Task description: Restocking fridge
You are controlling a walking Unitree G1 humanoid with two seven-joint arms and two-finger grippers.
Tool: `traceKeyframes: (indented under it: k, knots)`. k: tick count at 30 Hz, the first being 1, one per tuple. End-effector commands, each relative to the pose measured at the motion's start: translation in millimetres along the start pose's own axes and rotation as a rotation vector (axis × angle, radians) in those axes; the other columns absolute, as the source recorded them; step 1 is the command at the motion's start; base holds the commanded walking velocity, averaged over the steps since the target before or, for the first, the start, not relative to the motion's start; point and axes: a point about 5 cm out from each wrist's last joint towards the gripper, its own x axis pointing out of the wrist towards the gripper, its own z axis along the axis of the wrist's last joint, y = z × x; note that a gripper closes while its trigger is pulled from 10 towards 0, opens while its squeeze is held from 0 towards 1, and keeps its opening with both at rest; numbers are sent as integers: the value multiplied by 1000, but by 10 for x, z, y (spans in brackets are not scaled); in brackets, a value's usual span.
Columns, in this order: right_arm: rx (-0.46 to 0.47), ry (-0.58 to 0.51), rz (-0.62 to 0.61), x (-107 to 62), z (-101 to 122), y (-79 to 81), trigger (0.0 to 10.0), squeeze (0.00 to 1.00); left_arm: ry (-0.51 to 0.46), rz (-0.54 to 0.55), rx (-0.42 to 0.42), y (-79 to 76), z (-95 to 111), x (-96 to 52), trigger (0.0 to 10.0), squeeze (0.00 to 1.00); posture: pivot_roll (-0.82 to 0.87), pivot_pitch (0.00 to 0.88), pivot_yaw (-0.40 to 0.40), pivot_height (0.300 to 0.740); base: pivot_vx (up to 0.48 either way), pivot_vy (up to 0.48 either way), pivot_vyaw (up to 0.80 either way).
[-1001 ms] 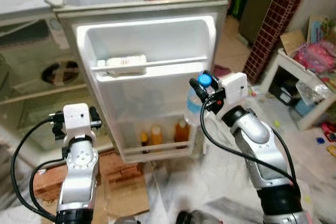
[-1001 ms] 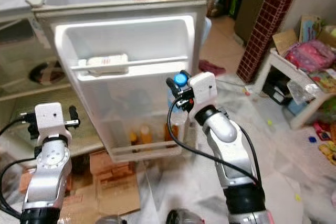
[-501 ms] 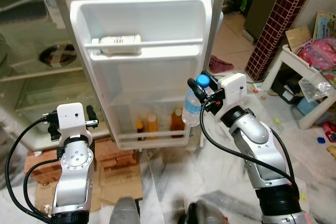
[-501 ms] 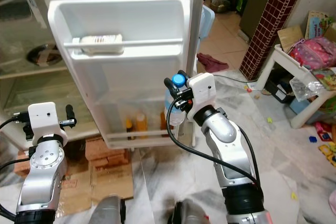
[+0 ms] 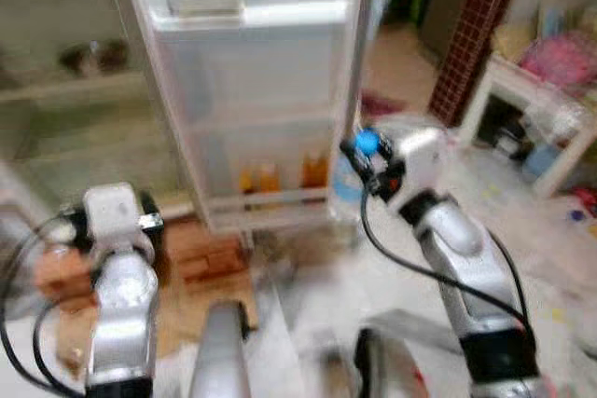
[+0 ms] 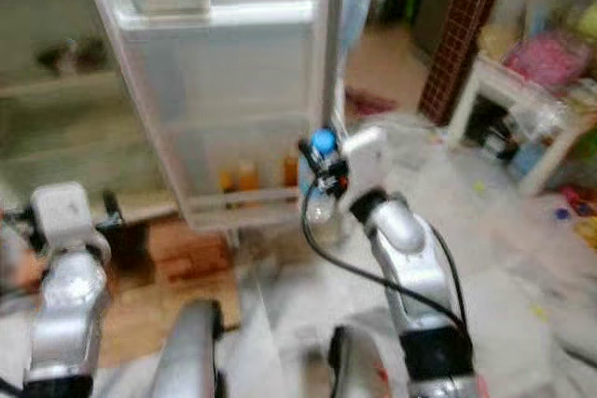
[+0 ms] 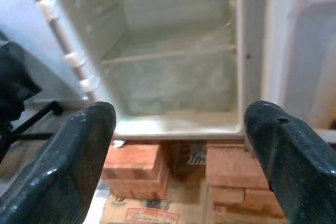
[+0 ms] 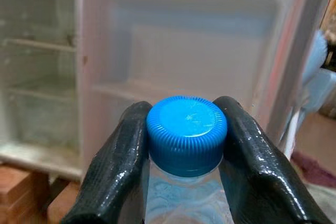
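My right gripper pinches the clear plastic water bottle with the blue ribbed cap at its neck, upright, just off the white fridge door's lower shelf (orange bottles stand there). My left gripper hangs spread.

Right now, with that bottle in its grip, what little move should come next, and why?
Probably carry the water bottle forward toward the bottom shelf of the fridge door. The right gripper has its fingers clamped at the blue cap, and orange bottles there leave room beside them.
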Motion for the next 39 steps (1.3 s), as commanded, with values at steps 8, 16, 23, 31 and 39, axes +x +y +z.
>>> traceKeyframes:
  k: [8,16,23,31,39]
  knots:
    - [-15,-93,46,87,198,72,10000,0,-46,53,-15,48,154,95,10000,0,2,0,-17,606,312,365,0]
    - [-11,-109,61,98,232,79,10000,0,-80,47,1,25,198,121,10000,0,-1,0,-20,606,327,350,0]
    - [-12,-114,72,102,246,78,10000,0,-90,31,-1,-32,212,129,10000,0,-2,0,-21,606,438,40,0]
    - [-11,-124,71,101,265,73,10000,0,-86,21,-6,-68,203,134,10000,0,0,0,-19,606,393,0,0]
    - [-16,-105,51,109,238,27,10000,0,-52,-3,-19,-142,164,85,10000,0,1,0,-20,596,0,0,0]
